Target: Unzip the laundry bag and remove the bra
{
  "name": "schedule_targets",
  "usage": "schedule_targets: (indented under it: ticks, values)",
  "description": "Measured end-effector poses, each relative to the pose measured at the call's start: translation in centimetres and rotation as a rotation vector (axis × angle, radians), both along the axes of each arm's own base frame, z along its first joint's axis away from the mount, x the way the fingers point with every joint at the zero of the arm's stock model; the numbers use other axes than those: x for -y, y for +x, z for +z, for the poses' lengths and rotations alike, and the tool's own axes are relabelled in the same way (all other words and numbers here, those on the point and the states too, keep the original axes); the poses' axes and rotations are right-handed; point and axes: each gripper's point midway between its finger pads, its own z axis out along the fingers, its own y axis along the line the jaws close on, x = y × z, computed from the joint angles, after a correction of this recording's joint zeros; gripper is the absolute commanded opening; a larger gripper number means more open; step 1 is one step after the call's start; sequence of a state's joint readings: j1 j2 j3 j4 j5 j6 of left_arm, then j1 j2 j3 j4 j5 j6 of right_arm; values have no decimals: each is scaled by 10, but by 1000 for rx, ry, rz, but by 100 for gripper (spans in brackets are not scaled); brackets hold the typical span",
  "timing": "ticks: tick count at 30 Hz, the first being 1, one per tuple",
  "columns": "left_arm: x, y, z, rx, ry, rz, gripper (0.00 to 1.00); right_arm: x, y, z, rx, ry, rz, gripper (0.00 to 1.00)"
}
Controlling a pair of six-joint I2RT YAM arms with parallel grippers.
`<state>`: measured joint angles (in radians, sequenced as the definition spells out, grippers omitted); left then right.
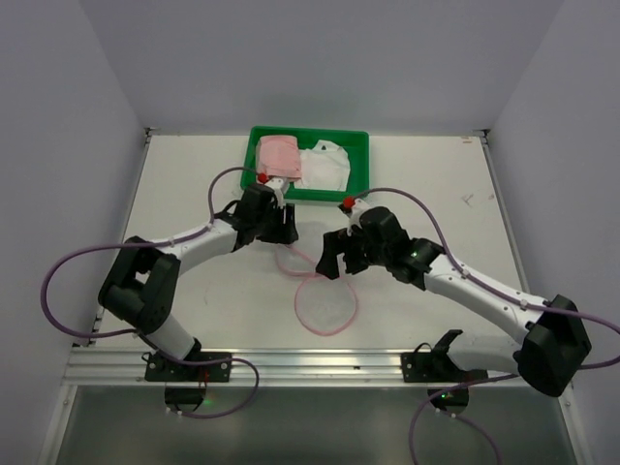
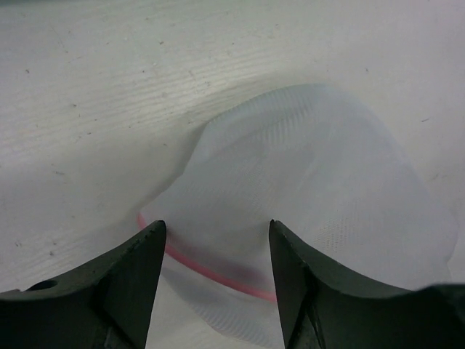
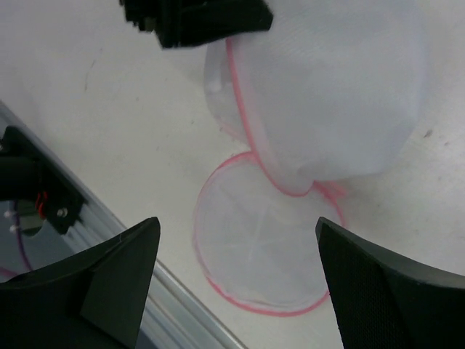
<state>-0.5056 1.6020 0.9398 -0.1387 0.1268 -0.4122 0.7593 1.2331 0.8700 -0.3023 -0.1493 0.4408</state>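
The laundry bag (image 1: 325,305) lies unzipped in the middle of the table, its two pink-rimmed mesh halves hinged together. The near half (image 3: 261,254) lies flat and holds nothing. The far half (image 3: 334,94) stands up as a white dome. My left gripper (image 1: 281,231) is open at the far half's rim, and pink trim and mesh (image 2: 312,167) show between its fingertips (image 2: 216,229). My right gripper (image 1: 334,260) is open and empty, hovering over the bag (image 3: 236,225). A pink cloth (image 1: 279,155) and a white cloth (image 1: 325,165) lie in the tray; I cannot tell which is the bra.
A green plastic tray (image 1: 358,140) stands at the back centre of the table. A metal rail (image 1: 291,363) runs along the near edge and also shows in the right wrist view (image 3: 145,276). White walls close in the sides and back.
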Motion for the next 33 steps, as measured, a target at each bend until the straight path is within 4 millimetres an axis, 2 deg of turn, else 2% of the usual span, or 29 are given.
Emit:
schedule_targets:
  ticks: [1, 4, 8, 12, 15, 18, 23, 25, 29, 30, 31, 33]
  values:
    - [0, -1, -5, -12, 6, 2, 54, 2, -9, -3, -24, 14, 10, 90]
    - [-4, -9, -21, -55, 11, 22, 45, 6, -37, -26, -135, 27, 56, 88]
    - [-19, -33, -47, -125, 30, 67, 40, 7, -69, -64, -313, -4, 133, 87]
    - [-29, -51, -48, -131, -1, 119, 39, 2, -90, -98, -499, -34, 203, 87]
    - [-34, -63, -48, -145, -22, 148, 38, -2, -93, -109, -589, -28, 215, 86]
    - [-41, -78, -48, -155, -45, 183, 39, -2, -70, -107, -614, 39, 162, 86]
    - [-48, -106, -46, -182, -115, 221, 43, 19, 1, -108, -537, 31, -27, 87]
    - [-45, -115, -44, -196, -147, 219, 48, 15, 27, -99, -466, 19, -44, 87]
    - [-28, -128, -30, -203, -230, 191, 66, 2, 75, -66, -300, 5, -60, 87]
    - [-25, -130, -24, -201, -253, 189, 70, 2, 84, -58, -257, 1, -72, 87]
    - [-22, -130, -18, -192, -276, 189, 78, 4, 92, -50, -212, -6, -91, 87]
    - [-20, -127, -6, -167, -311, 196, 86, 11, 94, -45, -181, -23, -120, 87]
